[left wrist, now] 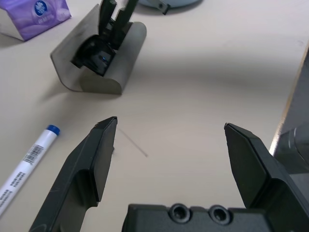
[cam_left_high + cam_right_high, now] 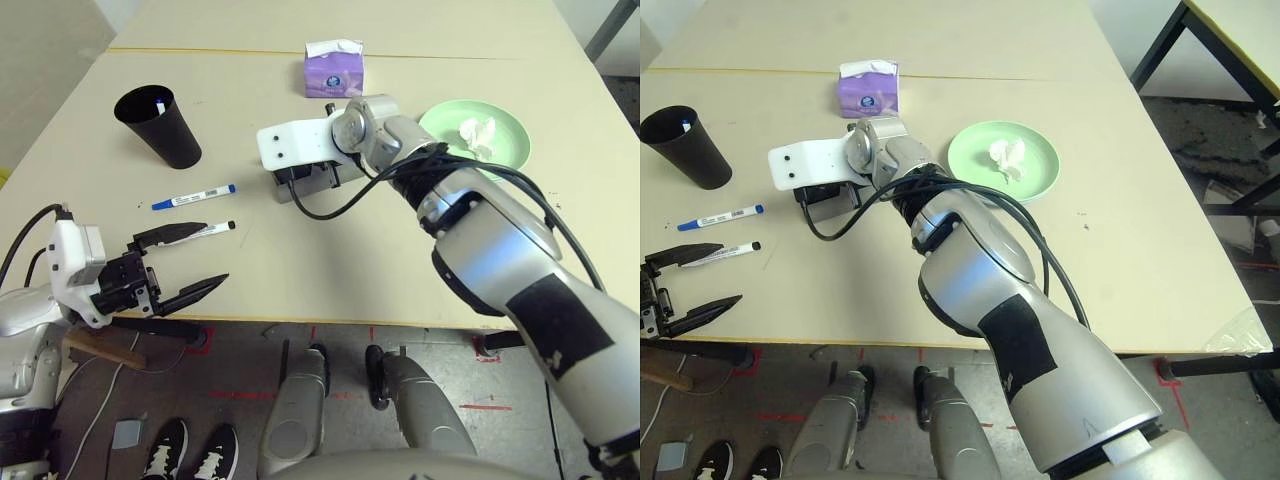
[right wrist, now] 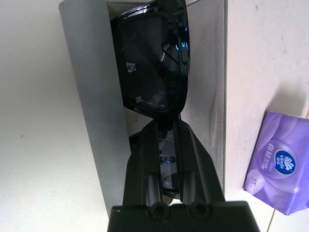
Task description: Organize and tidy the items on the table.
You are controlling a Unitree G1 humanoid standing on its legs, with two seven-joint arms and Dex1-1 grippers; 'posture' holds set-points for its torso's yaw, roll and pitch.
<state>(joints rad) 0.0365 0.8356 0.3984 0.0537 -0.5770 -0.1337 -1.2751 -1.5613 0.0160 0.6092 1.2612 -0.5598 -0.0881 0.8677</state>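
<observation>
Right gripper (image 3: 166,126) pinches black sunglasses (image 3: 154,67) inside grey glasses case (image 3: 96,106).

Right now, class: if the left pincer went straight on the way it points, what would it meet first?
Probably the grey glasses case, which lies ahead of the open left pincer across bare table; depth is uncertain.

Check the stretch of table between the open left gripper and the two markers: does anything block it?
Nothing visible does. The left gripper hovers open at the table's near edge, the black-capped marker right by its fingertips, the blue-capped marker just beyond. Bare tabletop lies between them.
</observation>
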